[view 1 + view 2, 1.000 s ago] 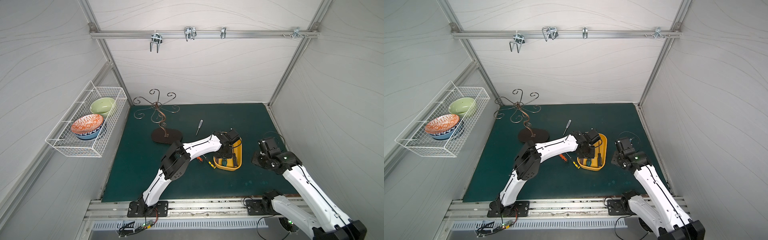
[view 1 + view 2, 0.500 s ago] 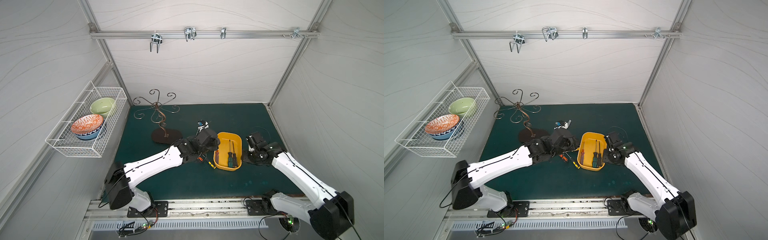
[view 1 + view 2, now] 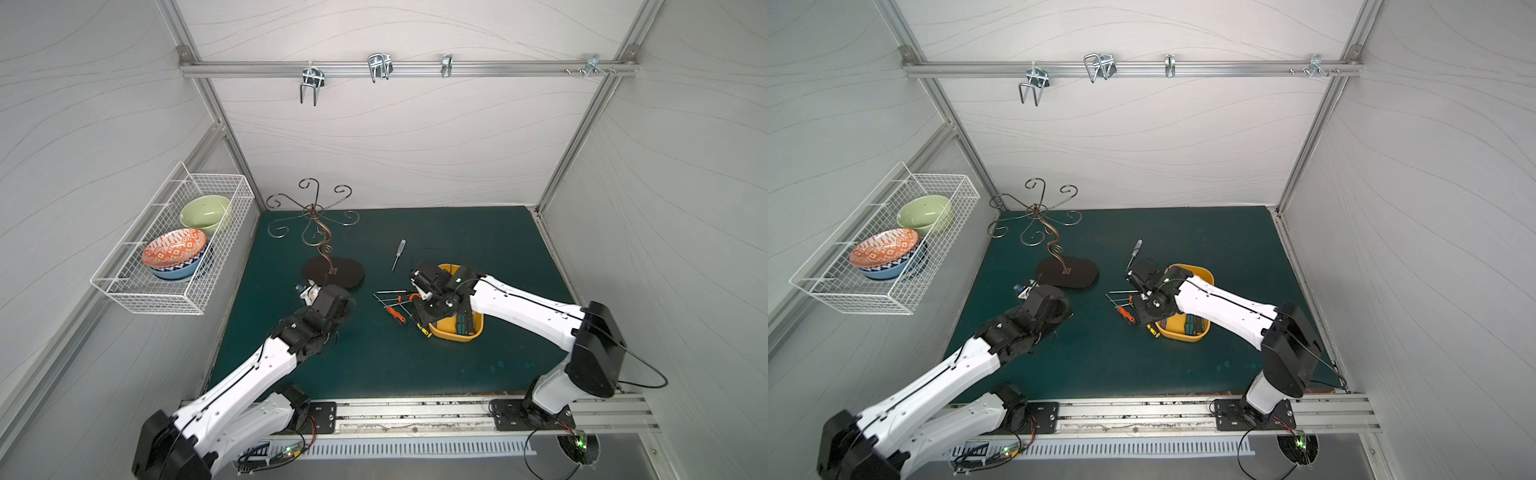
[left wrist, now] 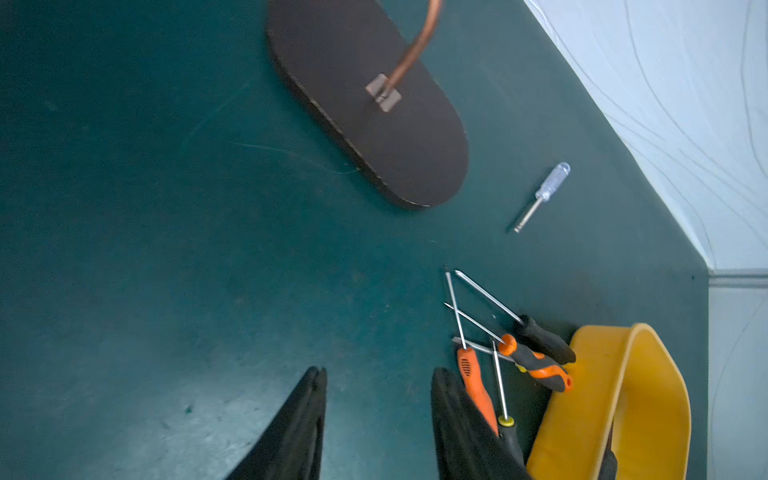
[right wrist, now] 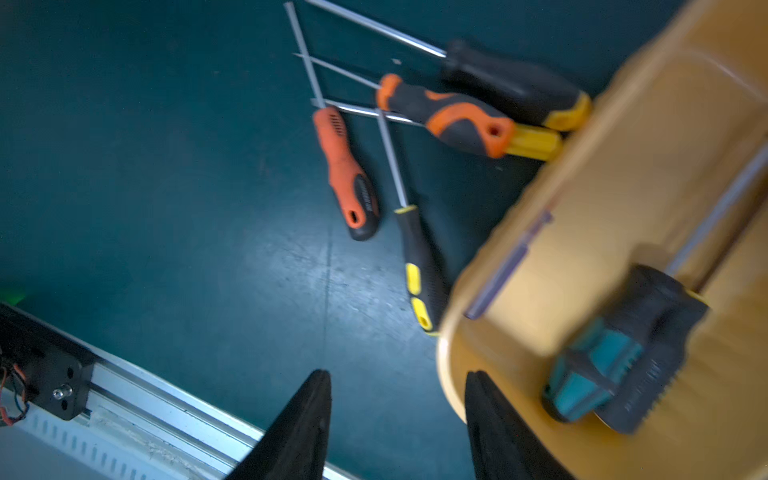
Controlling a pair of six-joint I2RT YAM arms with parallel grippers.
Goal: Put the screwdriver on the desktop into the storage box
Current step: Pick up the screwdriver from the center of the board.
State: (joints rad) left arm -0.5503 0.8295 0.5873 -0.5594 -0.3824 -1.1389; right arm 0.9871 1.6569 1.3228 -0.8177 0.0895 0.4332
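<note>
Two white arms reached over the green bench point(image 3: 478, 365). The left fingers point(image 4: 303, 419) stood apart and empty. The right fingers point(image 5: 307, 428) were also parted and empty, just beside the yellow storage box point(image 3: 457, 336). Crossed screwdrivers point(image 5: 440, 116) lay on the bench against the box. A clear-handled screwdriver point(image 3: 398, 254) lay apart, and a teal-handled screwdriver point(image 5: 615, 353) lay inside.

The desktop point(image 3: 374, 365) has open room along its front edge and toward its back right corner. Near the middle, crossed screwdrivers point(image 3: 395, 312) lie close against the left side of the storage box point(image 3: 457, 335), and the right arm point(image 3: 519, 307) reaches over the box. The hook stand point(image 3: 332, 270) occupies the back left corner.
</note>
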